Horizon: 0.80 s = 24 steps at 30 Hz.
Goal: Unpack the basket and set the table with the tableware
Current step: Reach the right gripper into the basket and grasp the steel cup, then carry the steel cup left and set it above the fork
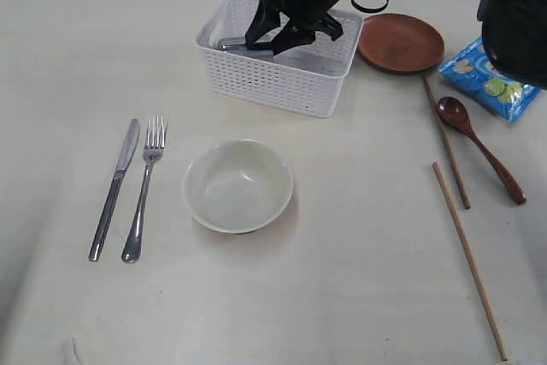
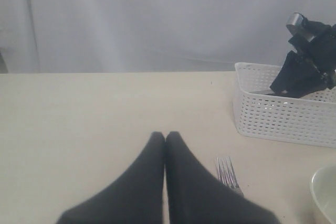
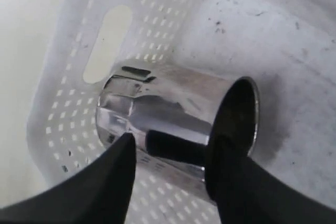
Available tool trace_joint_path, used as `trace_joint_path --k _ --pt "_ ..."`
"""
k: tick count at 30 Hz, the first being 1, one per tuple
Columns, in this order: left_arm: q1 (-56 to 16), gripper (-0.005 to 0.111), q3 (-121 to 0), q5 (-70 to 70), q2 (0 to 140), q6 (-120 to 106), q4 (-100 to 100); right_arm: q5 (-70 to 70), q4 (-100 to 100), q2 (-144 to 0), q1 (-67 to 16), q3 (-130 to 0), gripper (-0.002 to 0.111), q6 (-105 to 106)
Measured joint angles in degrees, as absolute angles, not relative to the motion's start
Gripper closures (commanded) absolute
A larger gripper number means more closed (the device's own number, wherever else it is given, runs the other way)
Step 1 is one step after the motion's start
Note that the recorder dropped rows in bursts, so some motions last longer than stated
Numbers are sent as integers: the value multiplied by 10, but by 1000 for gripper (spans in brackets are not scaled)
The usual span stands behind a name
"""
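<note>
The white basket (image 1: 273, 83) stands at the back of the table (image 1: 359, 297). My right gripper (image 1: 286, 36) reaches down into it. In the right wrist view the steel cup (image 3: 168, 103) lies on its side on the basket floor (image 3: 294, 51). The right gripper (image 3: 181, 124) is open around it, with one finger at the cup's mouth and the other beside its wall. The knife (image 1: 115, 185), fork (image 1: 145, 185), cream bowl (image 1: 238, 185), brown plate (image 1: 400, 42), wooden spoon (image 1: 479, 147) and two chopsticks (image 1: 447, 143) lie on the table. My left gripper (image 2: 165, 136) is shut and empty, well above the table, pointing mostly forward.
A blue chips bag (image 1: 487, 79) lies at the right edge beside the plate. The second chopstick (image 1: 468, 258) lies apart from the first, toward the front right. The left wrist view shows the basket (image 2: 283, 119) with the right arm (image 2: 307, 61) above it.
</note>
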<state>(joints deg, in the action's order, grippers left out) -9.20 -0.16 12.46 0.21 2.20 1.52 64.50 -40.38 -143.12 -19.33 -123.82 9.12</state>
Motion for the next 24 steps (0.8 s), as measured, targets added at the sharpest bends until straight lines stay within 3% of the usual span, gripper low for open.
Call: trace_joint_path --k 4,5,24 --pt "-92 107 -2 125 2 22 15 645 -409 -1431 -197 -1238 105 95" --pt "-92 107 -2 125 2 22 15 646 -420 -1430 -197 -1239 108 98" --pt "-92 107 -2 125 2 22 15 694 -231 -1299 -215 -1316 109 154"
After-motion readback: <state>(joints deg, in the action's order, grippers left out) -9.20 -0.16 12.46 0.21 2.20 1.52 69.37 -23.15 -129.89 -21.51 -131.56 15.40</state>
